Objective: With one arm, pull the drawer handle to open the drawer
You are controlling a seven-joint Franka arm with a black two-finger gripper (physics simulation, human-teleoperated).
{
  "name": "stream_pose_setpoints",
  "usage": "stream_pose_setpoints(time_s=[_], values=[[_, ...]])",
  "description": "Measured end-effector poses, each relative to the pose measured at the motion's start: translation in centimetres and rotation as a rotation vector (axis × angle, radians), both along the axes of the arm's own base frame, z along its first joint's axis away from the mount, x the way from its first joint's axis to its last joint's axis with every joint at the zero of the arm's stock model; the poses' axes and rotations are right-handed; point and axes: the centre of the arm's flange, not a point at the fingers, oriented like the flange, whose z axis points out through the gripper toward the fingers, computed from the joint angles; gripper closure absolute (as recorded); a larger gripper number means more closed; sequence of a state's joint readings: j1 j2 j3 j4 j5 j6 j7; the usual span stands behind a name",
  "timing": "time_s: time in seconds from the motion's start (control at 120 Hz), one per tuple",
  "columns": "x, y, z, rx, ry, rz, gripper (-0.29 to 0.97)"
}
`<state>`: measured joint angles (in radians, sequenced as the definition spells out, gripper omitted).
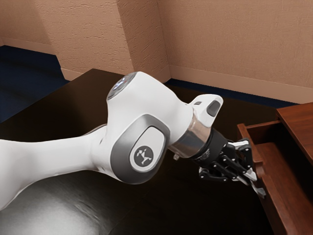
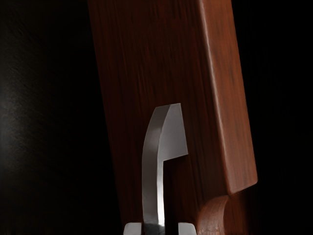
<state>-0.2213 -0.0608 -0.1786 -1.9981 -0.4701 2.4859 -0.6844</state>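
Observation:
A reddish wooden drawer [image 1: 274, 166] stands pulled partway out of its cabinet [image 1: 299, 122] at the exterior view's right. My black gripper [image 1: 253, 177] is pressed against the drawer's front panel [image 2: 161, 63]. In the wrist view the curved metal handle [image 2: 164, 147] runs down the panel and passes between my two light fingertips [image 2: 133, 228]. The fingers sit on either side of the handle, with a gap at the right one, so the gripper is not shut on it. A small grey end of the handle [image 1: 260, 191] shows above my fingers.
The cabinet rests on a dark glossy table [image 1: 63, 117] that reaches to the exterior view's left and front. Tan walls with a pale baseboard [image 1: 234, 78] stand behind it. My white arm [image 1: 137, 132] crosses above the table's middle.

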Motion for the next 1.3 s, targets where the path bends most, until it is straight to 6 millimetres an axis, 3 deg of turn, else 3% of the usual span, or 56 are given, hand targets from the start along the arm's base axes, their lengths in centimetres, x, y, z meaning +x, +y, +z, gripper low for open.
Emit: stream_pose_setpoints(time_s=[0.3, 1.3], values=[[-0.9, -0.4, 0.0, 0.007, 0.008, -0.013, 0.76], [-3.6, 2.0, 0.0, 0.025, 0.007, 0.008, 0.73]])
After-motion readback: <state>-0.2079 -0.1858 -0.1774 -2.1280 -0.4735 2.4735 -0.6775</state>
